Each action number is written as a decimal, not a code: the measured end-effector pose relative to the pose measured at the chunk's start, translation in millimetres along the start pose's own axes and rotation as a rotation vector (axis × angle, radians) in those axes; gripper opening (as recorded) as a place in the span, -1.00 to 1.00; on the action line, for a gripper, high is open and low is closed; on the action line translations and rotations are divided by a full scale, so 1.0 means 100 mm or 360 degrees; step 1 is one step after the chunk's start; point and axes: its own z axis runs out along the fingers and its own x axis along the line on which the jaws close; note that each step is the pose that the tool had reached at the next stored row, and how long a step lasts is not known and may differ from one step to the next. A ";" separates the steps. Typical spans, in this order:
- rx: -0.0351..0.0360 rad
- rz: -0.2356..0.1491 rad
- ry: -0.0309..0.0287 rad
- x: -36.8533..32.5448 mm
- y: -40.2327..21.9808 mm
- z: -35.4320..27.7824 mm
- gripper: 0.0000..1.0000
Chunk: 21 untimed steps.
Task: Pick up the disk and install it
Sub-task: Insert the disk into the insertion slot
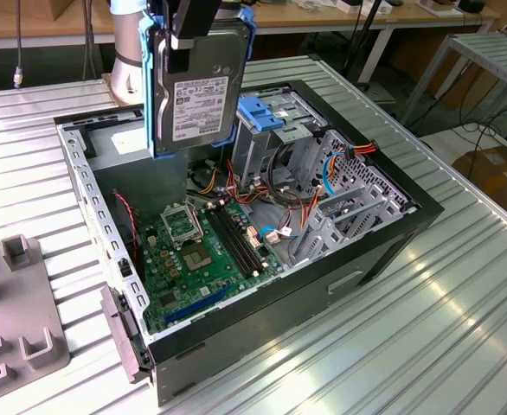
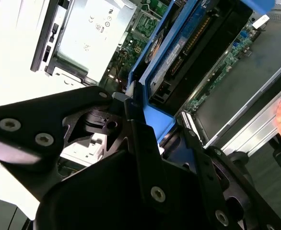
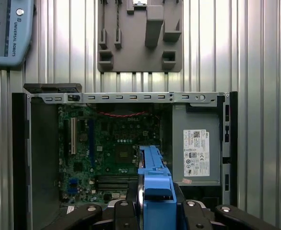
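Ribbed metal table (image 1: 444,328) with the open computer case (image 1: 383,251); we hold the disk (image 1: 200,99) above it.
Our gripper (image 1: 193,39) has its fingers (image 2: 135,136) clamped on the broad flat faces of the disk, which hangs upright over the motherboard (image 1: 206,246), near the blue-topped drive cage (image 1: 266,117). We think the hold is at the upper end only, so the disk can swing or slip and strike the cage edge, or catch the loose cables (image 1: 279,194).

A white label of fine black print, too small to read, stands on the disk (image 1: 200,104). The power supply box (image 3: 196,152) bears a white label with certification marks. The grey-blue pendant (image 3: 6,33) bears white lettering.
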 end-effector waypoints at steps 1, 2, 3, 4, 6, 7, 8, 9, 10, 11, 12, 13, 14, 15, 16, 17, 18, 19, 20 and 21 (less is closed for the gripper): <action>0.0000 0.0000 0.00001 0.013 -0.001 0.000 -0.27; 0.0000 0.0000 0.00000 0.023 -0.001 0.001 -0.27; 0.0000 0.0000 0.00001 0.037 -0.002 0.001 -0.27; 0.0000 0.0000 0.00001 0.053 -0.002 0.002 -0.27; 0.0000 0.0000 0.00000 0.085 -0.003 0.003 -0.27; 0.0000 0.0000 0.00000 0.107 -0.003 0.004 -0.27; 0.0000 0.0000 0.00002 0.144 -0.004 0.004 -0.27; 0.0000 0.0000 0.00002 0.179 -0.004 0.005 -0.27; 0.0000 0.0000 0.00000 0.211 -0.005 0.007 -0.27; 0.0000 0.0000 0.00000 0.232 -0.005 0.008 -0.27; 0.0000 0.0000 0.00001 0.251 -0.005 0.008 -0.27; 0.0000 0.0000 0.00001 0.279 -0.006 0.009 -0.27; 0.0000 0.0000 0.00002 0.296 -0.006 0.009 -0.27; 0.0000 0.0000 0.00000 0.316 -0.006 0.010 -0.27; 0.0000 0.0000 0.00000 0.332 -0.006 0.011 -0.27; 0.0000 0.0000 0.00000 0.356 -0.006 0.011 -0.27; 0.0000 0.0000 0.00000 0.371 -0.007 0.012 -0.27; 0.0000 0.0000 0.00001 0.389 -0.007 0.012 -0.27; 0.0000 0.0000 0.00001 0.404 -0.007 0.013 -0.27; 0.0000 0.0000 0.00001 0.422 -0.007 0.013 -0.27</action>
